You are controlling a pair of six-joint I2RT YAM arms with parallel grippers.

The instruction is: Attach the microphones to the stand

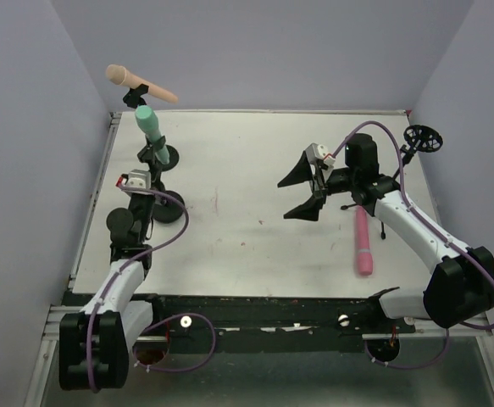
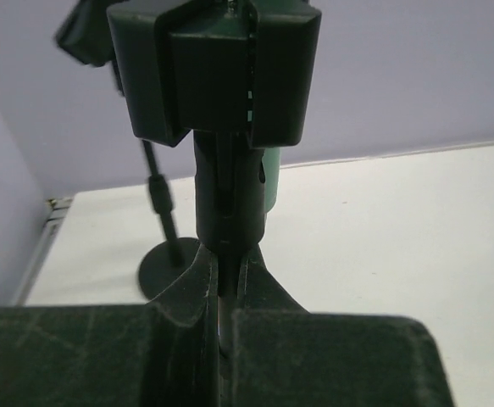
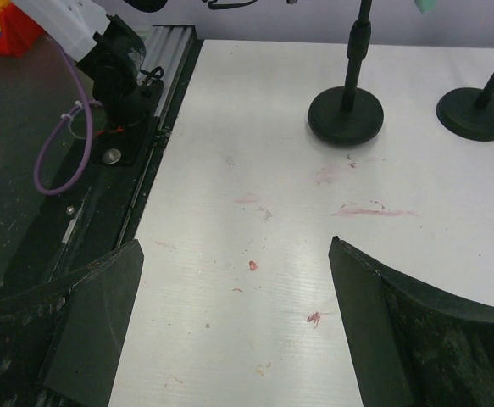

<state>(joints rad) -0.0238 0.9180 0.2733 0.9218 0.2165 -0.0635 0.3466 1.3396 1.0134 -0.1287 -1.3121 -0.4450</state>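
Left gripper (image 1: 152, 166) (image 2: 223, 275): at the far left of the table (image 1: 255, 254), jaws drawn in to a thin slit about the stem of the near stand (image 1: 169, 209) (image 2: 230, 199), just under its clip.
Right gripper (image 1: 302, 193) (image 3: 234, 254): jaws spread wide and holding nothing. It hangs over bare table right of centre and faces left toward the stands.
Peach-tan microphone (image 1: 141, 83): seated in the clip of the far stand (image 1: 166, 156) (image 2: 169, 267) at the far left corner. It lies near level, head to the left.
Mint-teal microphone (image 1: 149, 123) (image 2: 269, 182): seated in the clip of the near stand, head upward. In the left wrist view only a strip of it shows behind the stem.
Pink microphone (image 1: 363, 242): not mounted. It lies flat on the table at the right, near side, running near to far. Its far end passes under the right arm, well apart from both stands.
Stands: two round black bases on the table at the left, one just nearer than the other. Each has an upright pole.
Other item: a small black spoked piece (image 1: 423, 137) at the far right corner, its kind not determinable.
Table surface: white, with faint reddish smears and specks in the right wrist view.
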